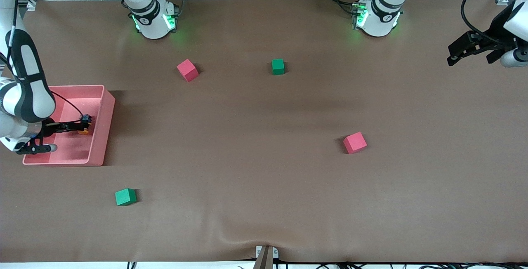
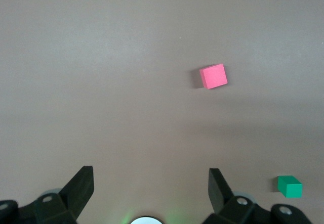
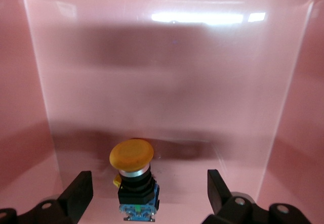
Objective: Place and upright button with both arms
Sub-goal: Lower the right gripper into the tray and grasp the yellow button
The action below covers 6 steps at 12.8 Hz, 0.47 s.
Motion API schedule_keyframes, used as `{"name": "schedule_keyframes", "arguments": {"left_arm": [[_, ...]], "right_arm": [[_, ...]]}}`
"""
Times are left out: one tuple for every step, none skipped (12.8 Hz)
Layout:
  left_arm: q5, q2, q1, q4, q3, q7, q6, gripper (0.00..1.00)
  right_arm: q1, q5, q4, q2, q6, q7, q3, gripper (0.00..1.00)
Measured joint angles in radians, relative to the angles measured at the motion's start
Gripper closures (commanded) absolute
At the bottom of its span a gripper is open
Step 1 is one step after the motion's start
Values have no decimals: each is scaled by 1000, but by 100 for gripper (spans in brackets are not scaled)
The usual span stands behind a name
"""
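Right gripper [image 1: 80, 127] down inside pink bin [image 1: 108, 114], fingers [image 3: 78, 191] spread wide, released, nothing clamped. Between those fingers, button [image 3: 132, 176] on the bin floor, lying on its side, orange cap at one end, black body between, blue bits at the other end, apart from both fingers. In the front view, button [image 1: 85, 125] just at the gripper tip, toward the bin wall at 3 o'clock.

Left gripper [image 1: 468, 48] up in the air over the counter [image 1: 264, 170] at the left arm's end, waiting, fingers [image 2: 81, 186] apart, released, holding nothing.

Outward from the bin on the brown counter: green cube [image 1: 125, 197] at about 5 o'clock, nearer the front camera; pink cube [image 1: 187, 70] at about 2 o'clock, farther from the camera; second green cube [image 1: 278, 66] beside it toward the left arm's end; second pink cube [image 1: 354, 142] at 3 o'clock from the bin, well apart. All four cubes well apart from one another. In the left wrist view, one pink cube [image 2: 213, 76] and one green cube [image 2: 289, 186] on the counter.
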Motion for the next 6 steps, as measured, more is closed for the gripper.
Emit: {"name": "schedule_keyframes", "arguments": {"left_arm": [[0,0,0,0,0,0,0,0],[0,0,0,0,0,0,0,0],[0,0,0,0,0,0,0,0],[0,0,0,0,0,0,0,0],[0,0,0,0,0,0,0,0],[0,0,0,0,0,0,0,0]], "right_arm": [[0,0,-4,5,0,0,1,0],[0,0,-8,8,0,0,2,0],[0,0,-11,8,1,0,2,0],[0,1,-17,8,7,0,1,0],[-2,1,-28,8,21,0,0,0],[-5,1,-42,8,37,0,0,16]]}}
